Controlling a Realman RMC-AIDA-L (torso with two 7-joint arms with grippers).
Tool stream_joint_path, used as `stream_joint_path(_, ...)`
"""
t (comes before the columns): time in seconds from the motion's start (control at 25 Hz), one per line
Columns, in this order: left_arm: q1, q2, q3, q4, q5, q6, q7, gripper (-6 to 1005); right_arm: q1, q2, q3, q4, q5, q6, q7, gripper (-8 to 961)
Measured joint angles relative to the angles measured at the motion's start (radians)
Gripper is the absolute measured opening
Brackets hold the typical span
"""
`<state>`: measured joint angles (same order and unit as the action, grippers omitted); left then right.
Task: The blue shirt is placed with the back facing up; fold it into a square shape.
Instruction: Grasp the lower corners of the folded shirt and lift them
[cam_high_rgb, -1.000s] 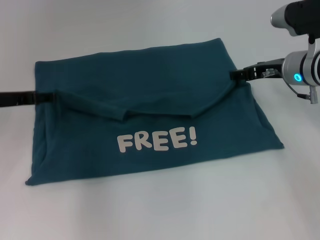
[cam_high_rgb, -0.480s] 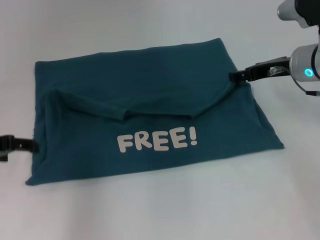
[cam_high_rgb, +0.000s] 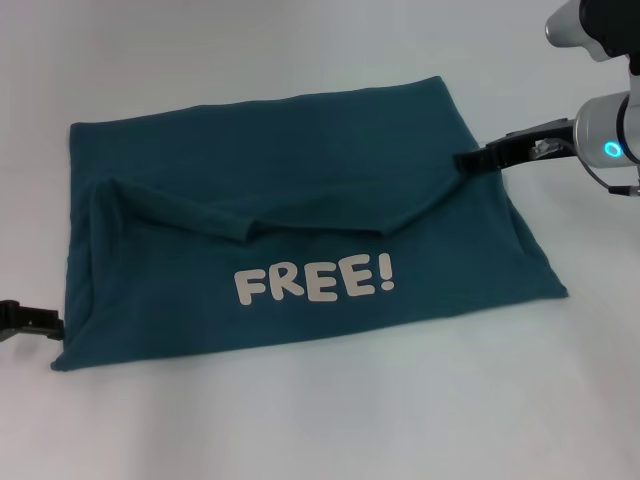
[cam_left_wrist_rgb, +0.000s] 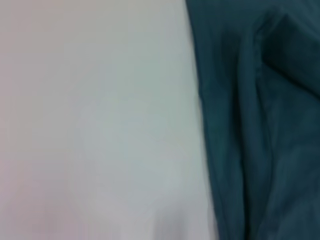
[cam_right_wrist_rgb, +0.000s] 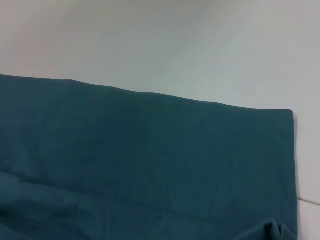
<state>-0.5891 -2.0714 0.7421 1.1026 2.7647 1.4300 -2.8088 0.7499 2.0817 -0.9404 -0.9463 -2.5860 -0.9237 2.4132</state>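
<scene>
1. One garment and two grippers are in view: a single large dark teal-blue cloth shirt (cam_high_rgb: 290, 225), the left gripper (cam_high_rgb: 45, 324) and the right gripper (cam_high_rgb: 470, 159).
2. The blue shirt lies spread across the middle of the pale white surface (cam_high_rgb: 320, 420), already doubled over into a wide, roughly four-sided shape.
3. Its near panel is folded up over the rest, and its upper edge forms an uneven, wrinkled line across the middle.
4. White "FREE!" lettering (cam_high_rgb: 314, 281) shows on that near panel, facing up.
5. The far part of the cloth is plain, with a straight far edge, as the right wrist view also shows.
6. The left gripper sits low at the shirt's near left corner, just beside the cloth edge; whether its jaws are apart or together cannot be told.
7. The right gripper is at the shirt's right edge, at the end of the fold line, its jaws open over the cloth there.
8. No containers are present.
</scene>
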Motion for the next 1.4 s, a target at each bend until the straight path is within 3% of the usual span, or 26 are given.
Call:
stream_joint_path(0.24, -0.015, -0.001, 0.003, -0.033, 0.003, 0.0, -0.025, 902, 0.003, 0.0, 0.0, 0.0, 0.0, 0.0, -0.001, 916)
stream_joint_path(0.68, -0.047, 0.009, -0.002, -0.042, 0.007, 0.114, -0.049, 891, 0.005, -0.005, 0.0, 0.0, 0.0, 0.0, -0.001, 917)
stream_joint_path(1.4, -0.085, 0.01, -0.006, -0.152, 0.007, 0.021, -0.08, 873, -0.002, 0.003, -0.027, -0.002, 0.0, 0.007, -0.005, 916)
